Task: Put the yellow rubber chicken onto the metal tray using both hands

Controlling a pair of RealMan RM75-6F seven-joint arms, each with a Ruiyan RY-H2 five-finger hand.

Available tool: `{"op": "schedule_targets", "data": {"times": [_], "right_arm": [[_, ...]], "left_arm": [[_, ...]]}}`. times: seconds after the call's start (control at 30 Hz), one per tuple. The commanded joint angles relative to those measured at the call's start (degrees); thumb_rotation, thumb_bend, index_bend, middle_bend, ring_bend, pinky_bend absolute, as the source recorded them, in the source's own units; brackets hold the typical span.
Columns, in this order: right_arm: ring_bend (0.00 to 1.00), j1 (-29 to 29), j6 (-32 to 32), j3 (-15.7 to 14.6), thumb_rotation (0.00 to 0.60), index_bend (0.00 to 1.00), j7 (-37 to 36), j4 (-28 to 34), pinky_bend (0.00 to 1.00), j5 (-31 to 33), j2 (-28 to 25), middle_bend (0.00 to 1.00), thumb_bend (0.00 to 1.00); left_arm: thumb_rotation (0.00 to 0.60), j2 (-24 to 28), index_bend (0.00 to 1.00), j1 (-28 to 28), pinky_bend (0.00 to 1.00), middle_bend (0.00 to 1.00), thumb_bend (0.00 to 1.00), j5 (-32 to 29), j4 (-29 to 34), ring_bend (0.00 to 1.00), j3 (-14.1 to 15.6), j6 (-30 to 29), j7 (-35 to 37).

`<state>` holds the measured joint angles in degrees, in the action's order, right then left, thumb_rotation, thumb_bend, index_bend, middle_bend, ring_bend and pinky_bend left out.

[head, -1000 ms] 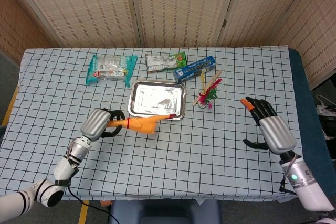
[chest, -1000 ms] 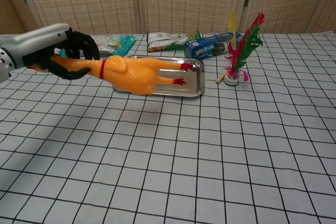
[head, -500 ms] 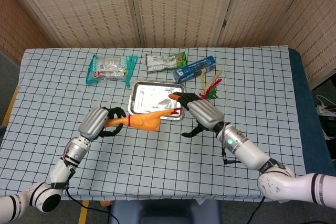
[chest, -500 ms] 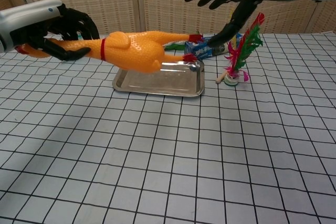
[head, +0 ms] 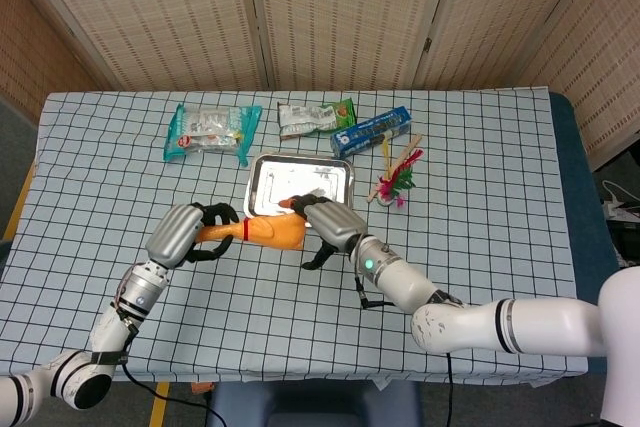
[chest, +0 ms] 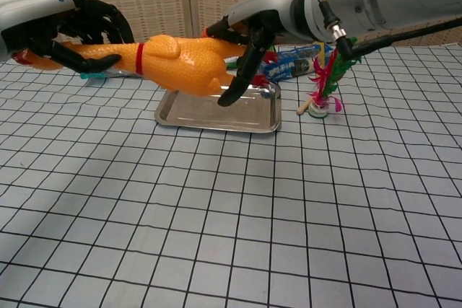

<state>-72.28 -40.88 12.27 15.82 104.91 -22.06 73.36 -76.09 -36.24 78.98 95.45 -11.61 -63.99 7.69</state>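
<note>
The yellow rubber chicken [head: 272,232] [chest: 177,63] hangs in the air, lying level, just in front of the metal tray [head: 300,187] [chest: 216,115]. My left hand [head: 190,230] [chest: 68,23] grips its neck end. My right hand [head: 328,225] [chest: 249,41] wraps over its body and legs end, with one finger hanging down in front of the tray. The chicken's red feet are mostly hidden behind the right hand.
Behind the tray lie a teal snack packet [head: 210,131], a green packet [head: 315,117] and a blue box [head: 372,130]. A feathered shuttlecock toy [head: 396,180] [chest: 328,70] stands right of the tray, close to my right forearm.
My right hand swung in from the right edge of the table and now wraps over the chicken's rear end. The chicken rose higher, level, still in my left hand.
</note>
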Motion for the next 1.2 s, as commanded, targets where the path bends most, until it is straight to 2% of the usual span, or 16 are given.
{"op": "schedule_targets", "data": {"times": [0.03, 0.07, 0.17, 0.2, 0.27, 0.33, 0.53, 0.57, 0.63, 0.67, 0.7, 0.73, 0.77, 0.9, 1.07, 1.2], "right_arm": [[0.38, -0.43, -4.37, -0.9, 0.6, 0.5, 1.65, -0.08, 0.59, -1.03, 1.61, 0.34, 0.2], [0.51, -0.33, -5.8, -0.88, 0.6, 0.62, 1.83, -0.01, 0.72, -1.33, 2.14, 0.45, 0.24], [0.73, 0.48, -12.12, -0.05, 0.6, 0.88, 1.87, -0.33, 0.94, -2.63, 4.94, 0.65, 0.34], [0.79, 0.9, -14.3, 0.38, 0.6, 0.95, 1.77, -0.41, 0.98, -3.44, 6.02, 0.71, 0.37], [0.89, 1.47, -16.45, 0.6, 0.6, 1.0, 2.03, -0.34, 1.0, -4.75, 7.08, 0.77, 0.42], [0.93, 2.01, -17.48, 0.87, 0.6, 1.0, 2.28, 0.09, 1.0, -5.52, 7.49, 0.78, 0.45], [0.91, 3.37, -18.02, 1.68, 0.6, 1.0, 2.64, 1.55, 1.0, -5.92, 7.45, 0.78, 0.46], [0.83, 3.55, -16.67, 1.77, 0.6, 0.94, 2.33, 2.23, 0.95, -5.54, 6.78, 0.75, 0.45], [0.52, 3.8, -11.34, 1.82, 0.6, 0.62, 1.19, 3.14, 0.65, -5.29, 4.2, 0.52, 0.38], [0.28, 3.86, -9.2, 1.91, 0.6, 0.34, 0.61, 3.11, 0.38, -5.19, 3.19, 0.3, 0.33], [0.11, 3.89, -6.75, 2.08, 0.6, 0.13, -0.1, 2.89, 0.17, -5.31, 1.99, 0.13, 0.28], [0.04, 4.04, -5.29, 2.33, 0.6, 0.05, -0.83, 2.67, 0.08, -5.74, 1.31, 0.06, 0.26], [0.0, 4.27, -4.36, 2.54, 0.6, 0.0, -1.49, 2.42, 0.01, -6.28, 0.77, 0.0, 0.22], [0.0, 6.31, -3.47, 3.75, 0.6, 0.0, -5.11, 2.12, 0.0, -10.51, -0.02, 0.0, 0.14], [0.0, 7.11, -1.33, 4.65, 0.6, 0.0, -8.16, 1.51, 0.0, -12.52, -0.65, 0.0, 0.11], [0.0, 6.81, -1.08, 4.13, 0.6, 0.0, -8.48, 0.15, 0.0, -13.33, 0.53, 0.0, 0.11]], "left_arm": [[0.6, 0.27, 0.91, 0.05, 0.5, 0.81, 0.6, 0.36, 0.36, 0.62, 0.21, -0.07, -0.02], [0.6, 0.31, 0.91, 0.06, 0.5, 0.81, 0.6, 0.46, 0.51, 0.62, 0.24, -0.12, 0.03], [0.6, 0.37, 0.91, 0.14, 0.5, 0.81, 0.6, 0.76, 0.93, 0.62, 0.34, -0.38, 0.07], [0.6, 0.4, 0.91, 0.17, 0.5, 0.81, 0.6, 0.84, 1.07, 0.62, 0.38, -0.47, 0.05], [0.6, 0.53, 0.91, 0.23, 0.49, 0.81, 0.6, 0.81, 1.26, 0.62, 0.33, -0.6, 0.07], [0.6, 0.77, 0.91, 0.3, 0.49, 0.82, 0.6, 0.62, 1.44, 0.62, 0.22, -0.68, 0.15], [0.6, 1.11, 0.91, 0.48, 0.49, 0.82, 0.6, 0.31, 1.62, 0.62, 0.18, -0.72, 0.55], [0.6, 1.15, 0.91, 0.45, 0.49, 0.82, 0.6, 0.27, 1.61, 0.62, 0.19, -0.64, 0.54], [0.6, 1.3, 0.91, 0.39, 0.49, 0.82, 0.6, 0.14, 1.69, 0.62, 0.15, -0.48, 0.5], [0.6, 1.36, 0.91, 0.39, 0.49, 0.82, 0.6, 0.09, 1.71, 0.62, 0.13, -0.46, 0.47], [0.6, 1.44, 0.91, 0.41, 0.49, 0.82, 0.6, 0.03, 1.73, 0.62, 0.06, -0.53, 0.51], [0.6, 1.49, 0.91, 0.44, 0.49, 0.82, 0.6, -0.01, 1.72, 0.62, -0.01, -0.61, 0.61], [0.6, 1.6, 0.91, 0.48, 0.49, 0.82, 0.6, -0.08, 1.68, 0.62, -0.08, -0.66, 0.74], [0.6, 2.35, 0.91, 0.68, 0.49, 0.82, 0.6, -0.43, 1.55, 0.62, -0.38, -0.77, 1.35], [0.6, 2.56, 0.91, 0.67, 0.49, 0.82, 0.6, -0.45, 1.6, 0.62, -0.36, -0.61, 1.65], [0.6, 2.62, 0.91, 0.52, 0.49, 0.82, 0.6, -0.49, 1.94, 0.62, -0.45, -0.4, 1.79]]}}
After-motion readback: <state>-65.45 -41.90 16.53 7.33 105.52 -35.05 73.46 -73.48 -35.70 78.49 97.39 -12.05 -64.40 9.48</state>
